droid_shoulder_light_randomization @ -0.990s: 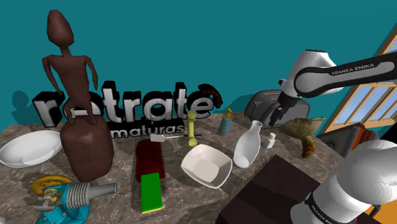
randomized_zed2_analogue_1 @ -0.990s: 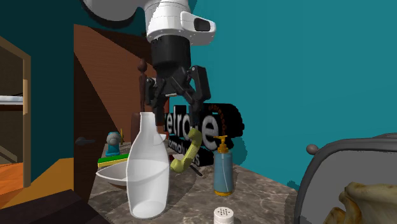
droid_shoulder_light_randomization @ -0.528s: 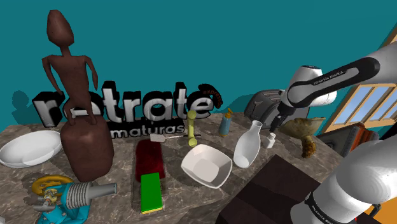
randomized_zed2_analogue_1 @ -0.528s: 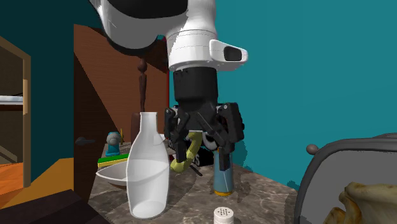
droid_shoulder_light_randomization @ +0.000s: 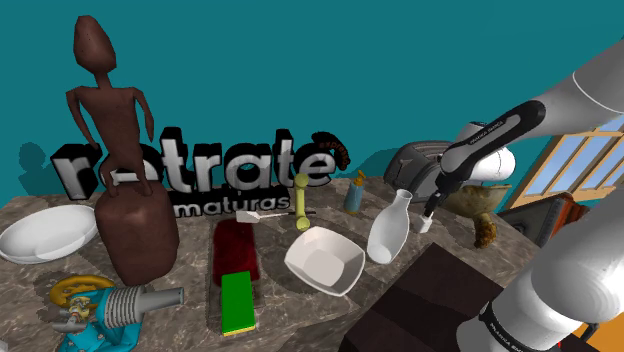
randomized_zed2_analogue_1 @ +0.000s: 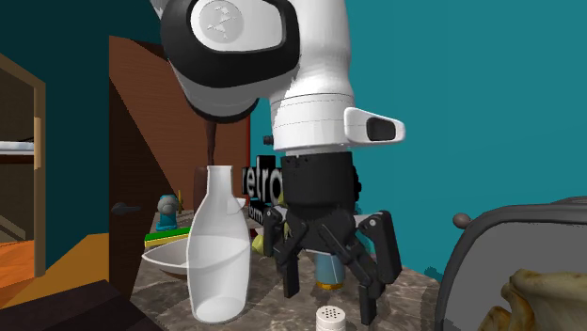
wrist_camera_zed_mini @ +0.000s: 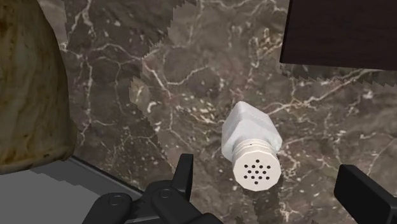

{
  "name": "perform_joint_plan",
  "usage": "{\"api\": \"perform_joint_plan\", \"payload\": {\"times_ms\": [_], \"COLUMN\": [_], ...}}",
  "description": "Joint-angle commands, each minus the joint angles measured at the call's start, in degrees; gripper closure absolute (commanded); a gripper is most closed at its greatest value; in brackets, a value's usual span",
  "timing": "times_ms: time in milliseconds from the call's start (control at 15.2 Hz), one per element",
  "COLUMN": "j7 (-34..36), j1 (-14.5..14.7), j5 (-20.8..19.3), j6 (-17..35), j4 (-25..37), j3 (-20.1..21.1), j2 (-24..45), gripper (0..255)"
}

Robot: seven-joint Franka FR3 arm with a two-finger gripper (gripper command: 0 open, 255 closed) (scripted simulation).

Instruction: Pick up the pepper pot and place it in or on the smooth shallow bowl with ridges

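Over the last second the arm has dropped. The gripper was up at the bottle's neck and now hangs low over the counter, right above the pepper pot. Its fingers stand wide apart. In the wrist view the pot sits between them, touching neither and nearer one finger than the other. To me that means the approach is nearly done: what remains is a little more descent and the squeeze, and I'd want the pot better centred first.

In the shoulder view the pot stands on the counter just beside the bottle, on its right, with the gripper directly over it. The second exterior view shows the pot's cap at the bottom edge, under the open fingers.

The pot is plain white, with a squarish, shouldered body and a round cap pierced with dark holes. It is small and smooth, so I judge it could twist or slip in a loose pinch. The counter is dark stone with pale veins. The bottle is glossy white, wide below and narrow at the neck.

I take the target to be the white shallow bowl at the shoulder view's far left, well apart from the pot; I can't make out ridges on it.
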Motion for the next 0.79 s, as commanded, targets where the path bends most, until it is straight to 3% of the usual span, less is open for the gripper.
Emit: {"api": "perform_joint_plan", "payload": {"times_ms": [0,132,660,726], "j7": [-2.05,-5.40,-5.38,-5.38], "j1": [1.08,2.32,2.15,2.15], "j5": [2.88,7.59,7.57,7.57], "j6": [2.21,4.81,4.79,4.79], "j4": [0.13,0.22,0.22,0.22], "j3": [-0.58,-0.89,-0.72,-0.72], "j2": [2.56,5.77,5.75,5.75], "gripper": [0,0,0,255]}}
